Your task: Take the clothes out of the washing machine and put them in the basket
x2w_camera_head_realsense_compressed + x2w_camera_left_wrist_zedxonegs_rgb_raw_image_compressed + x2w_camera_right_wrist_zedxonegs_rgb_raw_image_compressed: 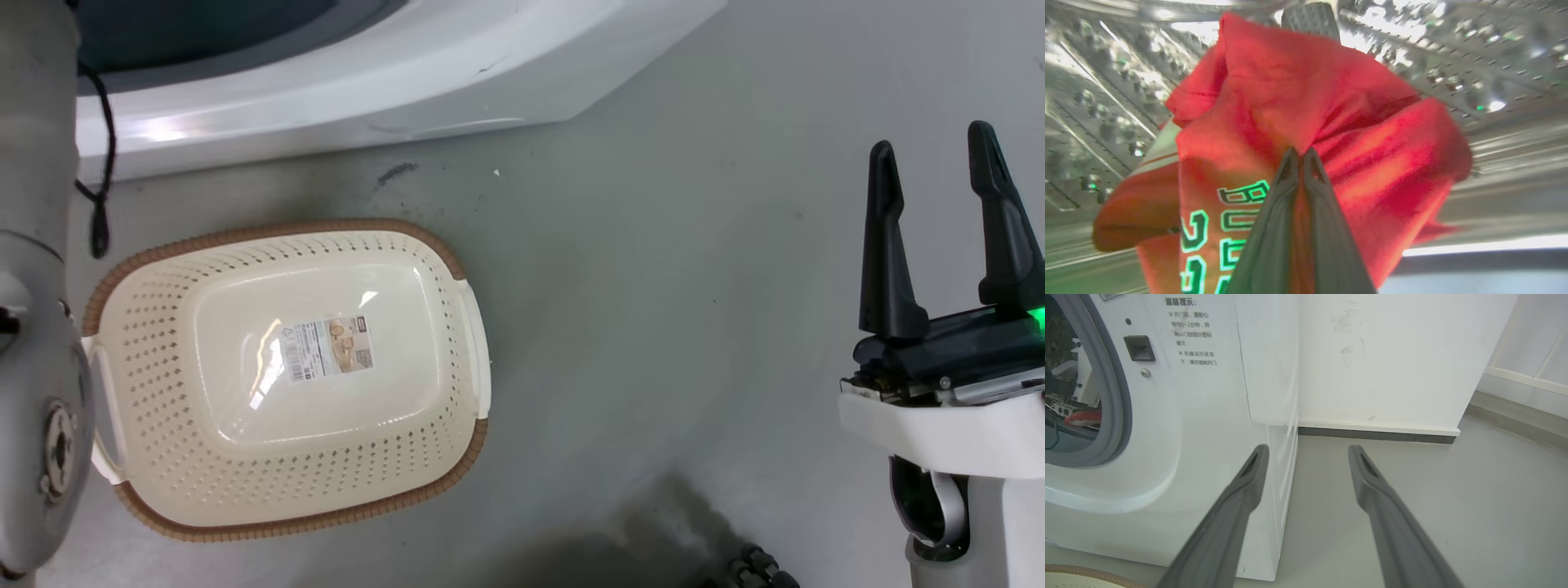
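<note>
The left gripper (1301, 155) has its two dark fingers pinched together on a fold of the red garment (1372, 139), deep inside the perforated steel drum (1106, 102) of the washing machine (1208, 416). The cloth bunches around the pinch and falls away on both sides. Outlined lettering (1237, 208) and a strip of white trim (1161, 149) show on the left of the wrist view.

The garment looks soft, limp and light, so it should drape and trail rather than keep any shape. Whether it is damp, and so heavier, cannot be told. A pinch on a gathered fold near the middle, as here, seems the sound place to hold: the fabric looks matte, not slippery, and a thick fold gives the fingers more to bite on than a single hem. The likely trouble is the loose ends, which may drag over the grey gasket (1122, 396) or snag at the drum's edge on the way out.

The basket (277, 527) sits on the floor (653, 327) just in front of the machine, with a paper label (326, 349) on its bottom and no clothing in it. The right gripper (931, 139) hangs off to the right with its fingers apart, holding nothing
</note>
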You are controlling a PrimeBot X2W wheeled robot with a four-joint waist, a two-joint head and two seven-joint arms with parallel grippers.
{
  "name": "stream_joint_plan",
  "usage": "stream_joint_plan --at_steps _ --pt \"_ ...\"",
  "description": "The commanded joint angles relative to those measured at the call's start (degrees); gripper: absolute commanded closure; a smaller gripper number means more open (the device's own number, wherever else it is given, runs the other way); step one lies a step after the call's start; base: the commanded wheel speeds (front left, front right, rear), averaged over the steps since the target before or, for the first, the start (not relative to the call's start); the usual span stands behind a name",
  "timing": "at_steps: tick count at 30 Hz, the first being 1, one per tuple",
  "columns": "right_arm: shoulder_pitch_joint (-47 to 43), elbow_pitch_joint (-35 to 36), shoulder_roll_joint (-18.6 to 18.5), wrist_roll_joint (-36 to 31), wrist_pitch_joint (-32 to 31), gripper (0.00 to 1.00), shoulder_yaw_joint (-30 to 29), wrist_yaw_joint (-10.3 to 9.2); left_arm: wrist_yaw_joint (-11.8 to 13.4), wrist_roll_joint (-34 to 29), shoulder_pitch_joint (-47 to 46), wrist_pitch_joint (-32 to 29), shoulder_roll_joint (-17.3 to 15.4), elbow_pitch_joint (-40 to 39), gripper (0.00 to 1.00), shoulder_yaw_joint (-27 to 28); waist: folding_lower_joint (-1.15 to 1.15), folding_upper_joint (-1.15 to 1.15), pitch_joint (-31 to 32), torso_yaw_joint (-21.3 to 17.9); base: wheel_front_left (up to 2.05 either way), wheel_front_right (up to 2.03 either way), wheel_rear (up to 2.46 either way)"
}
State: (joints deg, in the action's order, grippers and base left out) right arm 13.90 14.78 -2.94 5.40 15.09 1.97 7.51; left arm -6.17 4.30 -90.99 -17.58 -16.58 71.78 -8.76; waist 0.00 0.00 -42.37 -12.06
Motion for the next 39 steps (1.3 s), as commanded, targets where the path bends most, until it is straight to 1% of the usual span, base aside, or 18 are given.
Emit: stream_joint_plan --at_steps 1,7,13,17,20,30,34,39 --pt "-0.41 -0.09 0.13 -0.35 0.12 0.0 0.1 -0.04 -0.15 0.15 1.13 0.83 -0.03 -0.18 1.0 -0.06 0.0 0.0 1.3 0.52 0.0 0.0 0.0" --pt "-1.62 -0.99 0.11 -1.89 0.13 0.0 0.67 -0.04 -0.9 1.63 5.81 7.01 0.4 -0.04 1.0 -0.67 0.0 0.0 5.59 2.12 0.0 0.0 0.0" --pt "-3.56 -2.06 0.12 -3.33 0.12 0.0 1.16 -0.04 -1.21 3.91 11.07 14.13 2.09 -0.38 1.0 -1.95 0.0 0.0 10.45 3.99 0.0 0.0 0.0" --pt "-5.17 -2.84 0.11 -3.99 0.12 0.0 1.44 -0.04 -1.2 6.35 15.18 18.09 3.26 -1.15 1.0 -4.39 0.0 0.0 13.87 4.93 0.0 0.0 0.0" --pt "-6.27 -3.12 0.12 -4.41 0.12 0.0 1.83 -0.04 -1.21 8.4 18.69 20.9 3.55 -2.14 1.0 -6.68 0.0 0.0 16.38 5.33 0.0 0.0 0.0" --pt "-10.92 -4.15 0.11 -5.74 0.12 0.0 2.59 -0.04 -1.23 15.45 30.03 29.69 1.97 -7.24 1.0 -13.35 0.0 0.0 24.27 6.54 0.0 0.0 0.0" --pt "-12.76 -4.54 0.12 -5.98 0.12 0.0 2.67 -0.04 -1.23 17.08 34.8 31.61 1.57 -9.78 1.0 -14.91 0.0 0.0 27.54 7.28 0.0 0.0 0.0" --pt "-15.05 -4.94 0.12 -6.15 0.12 0.0 3.05 -0.04 -1.23 18.12 40.61 32.55 1.4 -13.5 1.0 -15.46 0.0 0.0 31.12 8.25 0.0 0.0 0.0"
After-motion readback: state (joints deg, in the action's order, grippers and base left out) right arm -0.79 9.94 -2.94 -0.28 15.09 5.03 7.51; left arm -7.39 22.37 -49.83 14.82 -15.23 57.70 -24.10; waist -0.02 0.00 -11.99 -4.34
